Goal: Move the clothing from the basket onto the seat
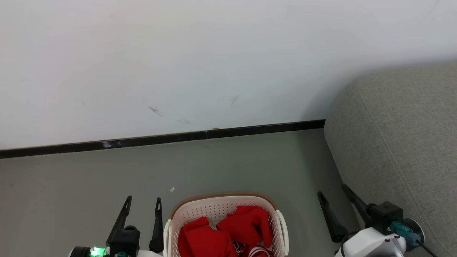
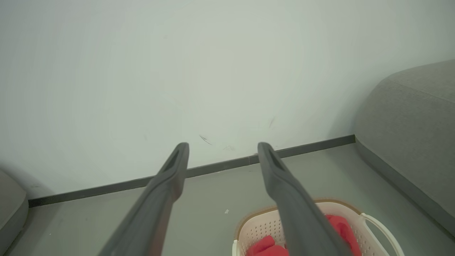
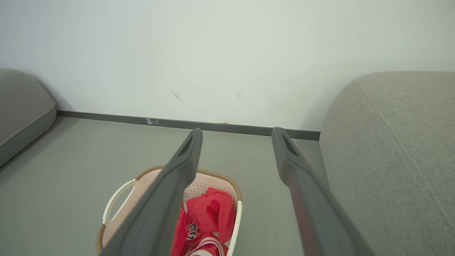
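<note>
A cream-white perforated basket (image 1: 221, 207) with a brown rim stands on the grey floor at the bottom middle of the head view, with red clothing (image 1: 228, 230) bunched inside it. The basket (image 3: 119, 193) and the clothing (image 3: 209, 217) also appear in the right wrist view, where black-and-white print and white stripes show on the cloth. The grey fabric seat (image 1: 400, 135) rises at the right. My left gripper (image 1: 143, 201) stands open just left of the basket, holding nothing. My right gripper (image 1: 332, 190) is open too, between the basket and the seat.
A white wall with a dark skirting board (image 1: 160, 139) runs across behind the basket. A second grey cushioned piece (image 3: 21, 110) lies at the far left in the right wrist view. Bare grey floor (image 1: 89, 175) surrounds the basket.
</note>
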